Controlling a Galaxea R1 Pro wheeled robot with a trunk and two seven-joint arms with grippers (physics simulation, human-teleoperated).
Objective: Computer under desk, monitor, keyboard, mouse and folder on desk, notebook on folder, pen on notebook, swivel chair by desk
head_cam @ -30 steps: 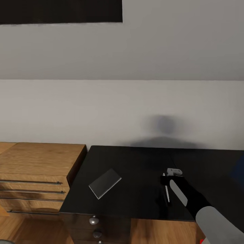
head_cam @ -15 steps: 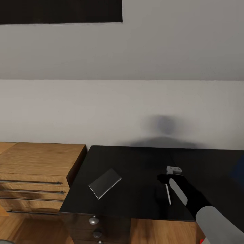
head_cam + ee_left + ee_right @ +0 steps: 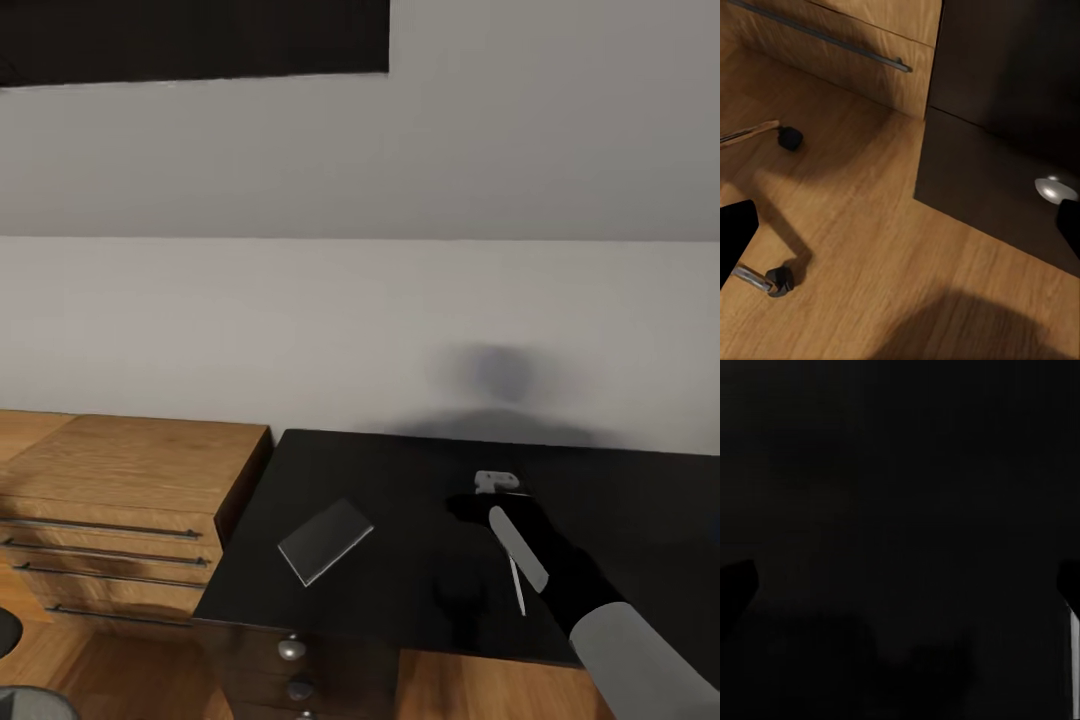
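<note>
Pen flat on desk, beside right jaws (spread, not touching), notebook apart.

Notebook flat on the worktop, toward its left front corner, turned askew to the edges. Pen on the same worktop, well right of the notebook, near the front edge, just beside the right arm. Wooden chest directly left of the worktop, against the wall. Knobbed drawers below the front-left corner.
</note>
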